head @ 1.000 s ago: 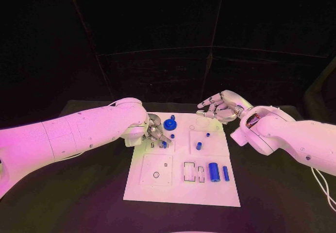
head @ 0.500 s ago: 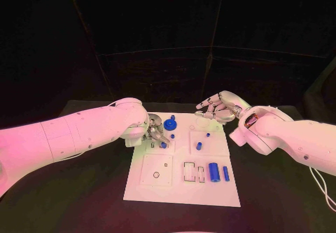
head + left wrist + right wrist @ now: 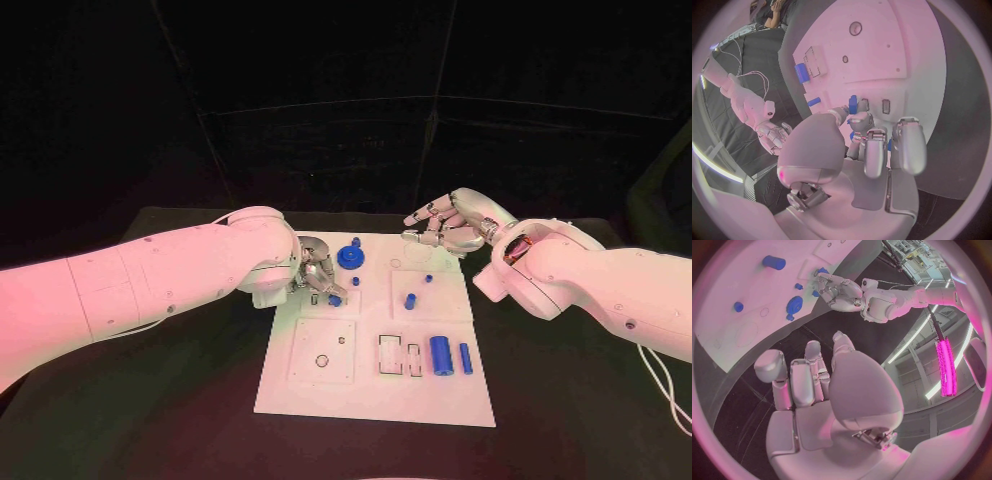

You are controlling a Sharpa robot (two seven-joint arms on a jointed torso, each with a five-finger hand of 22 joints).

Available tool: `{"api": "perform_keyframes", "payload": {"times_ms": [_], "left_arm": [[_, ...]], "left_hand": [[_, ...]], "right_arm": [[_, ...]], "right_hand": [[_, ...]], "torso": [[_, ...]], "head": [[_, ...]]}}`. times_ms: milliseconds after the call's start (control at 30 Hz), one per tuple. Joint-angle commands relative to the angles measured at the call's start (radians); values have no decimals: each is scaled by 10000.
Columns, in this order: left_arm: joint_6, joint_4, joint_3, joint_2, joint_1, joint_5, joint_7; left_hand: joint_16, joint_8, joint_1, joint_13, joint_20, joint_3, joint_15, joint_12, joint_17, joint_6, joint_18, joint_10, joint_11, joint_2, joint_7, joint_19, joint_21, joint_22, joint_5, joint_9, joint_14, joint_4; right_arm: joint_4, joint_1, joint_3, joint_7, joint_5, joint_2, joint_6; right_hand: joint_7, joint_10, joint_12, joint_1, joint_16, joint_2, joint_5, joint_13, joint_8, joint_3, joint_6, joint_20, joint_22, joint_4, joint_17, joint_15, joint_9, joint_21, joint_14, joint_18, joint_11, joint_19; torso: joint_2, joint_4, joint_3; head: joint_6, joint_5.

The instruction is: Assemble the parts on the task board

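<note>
Head view: the silver left hand (image 3: pixel 315 272) is down on the far-left part of the white rectangular task board (image 3: pixel 378 395), its fingers pinching a small blue peg (image 3: pixel 335 298). The silver right hand (image 3: pixel 451 224) hovers released off the board's far-right corner, fingers apart

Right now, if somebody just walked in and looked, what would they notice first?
Probably the white task board lying bright in the middle of the black table, dotted with small blue parts. Next, the left hand sitting low over the board's far left corner, fingers bunched around a blue piece. The right hand hangs past the board's far right corner, holding nothing.
</note>
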Motion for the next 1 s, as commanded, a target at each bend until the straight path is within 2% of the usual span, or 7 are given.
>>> {"api": "perform_keyframes", "payload": {"times_ms": [33, 233, 433, 567, 733, 833, 1000], "left_arm": [[-926, 226, 5, -165, 2, -41, 591], [-1974, 797, 0, -644, -46, -42, 1144], [-3139, 1384, -11, -1171, -200, -66, 1626], [-4045, 1659, -21, -1447, -436, -487, 2040], [-5097, 1794, -31, -1602, -759, -1159, 2588], [-5618, 1831, -35, -1639, -982, -1518, 2855], [-6310, 1786, -38, -1601, -1349, -2274, 3047]], "left_hand": [[32, 81, -61, 25, 10, 1895, 0, -14, 2633, 1, -56, 89, -14, -123, 17, 0, -20, 16, 16, 52, 1018, -1766], [32, 158, -194, 159, -9, 2237, -14, 111, 2633, 58, -76, 247, -34, -341, 11, 51, 42, 133, 247, 140, 1018, -1925], [32, 186, -251, 207, -18, 2375, -23, 157, 2633, 88, -92, 315, -44, -441, 6, 87, 89, 215, 349, 176, 1018, -1992], [32, 195, -265, 271, -21, 2415, -28, 213, 2633, 105, -102, 363, -48, -475, 2, 111, 124, 272, 366, 186, 1018, -2012], [32, 204, -283, 357, -29, 2480, -39, 292, 2633, 135, -119, 431, -58, -524, -4, 149, 178, 358, 375, 197, 1018, -2038], [32, 206, -286, 404, -33, 2511, -44, 334, 2633, 148, -130, 465, -61, -543, -6, 173, 214, 414, 379, 200, 1018, -2051], [32, 203, -288, 429, -38, 2555, -49, 357, 2633, 164, -136, 489, -65, -569, -7, 190, 236, 447, 384, 203, 1018, -2069]], "right_arm": [[5, 18, 4, 37, -31, 1, 64], [6, 18, 3, 48, -31, -26, 53], [2, 18, 3, 48, -31, -65, 47], [-5, 18, 3, 49, -31, -98, 38], [-37, 18, 3, 56, -31, -123, 27], [-47, 17, 3, 63, -31, -128, 22], [-46, 16, 3, 75, -31, -144, 14]], "right_hand": [[-29, -85, -60, 2, -56, 136, 77, -13, 63, -72, -72, 0, -6, 7, -13, 45, 7, -46, 234, 154, 7, -87], [-26, -85, -57, -5, -61, 146, 86, -14, 62, -81, -80, 1, -19, 14, -17, 46, 6, -56, 233, 156, 9, -93], [-23, -91, -61, -23, -69, 164, 98, -27, 63, -96, -87, 2, -27, 27, -23, 49, 6, -65, 232, 156, 11, -94], [-23, -92, -62, -23, -70, 165, 98, -29, 63, -96, -88, 2, -28, 27, -23, 49, 6, -66, 232, 156, 11, -94], [-23, -92, -62, -23, -70, 165, 98, -29, 63, -96, -88, 2, -28, 27, -23, 49, 6, -66, 232, 156, 11, -94], [-23, -92, -62, -23, -70, 165, 98, -29, 63, -96, -88, 2, -28, 27, -23, 49, 6, -66, 232, 156, 11, -94], [-22, -91, -54, -43, -74, 193, 117, -31, 67, -113, -94, 4, -33, 40, -22, 50, 7, -75, 233, 156, 14, -93]], "torso": [[4, 5, 0], [3, 2, 7], [-12, 34, 21], [-32, 79, 36], [-61, 146, 43], [-72, 160, 62], [-87, 171, 72]], "head": [[-8, -2], [-14, 10], [-36, 15], [-59, 18], [-87, -15], [-89, 14], [-68, -33]]}}
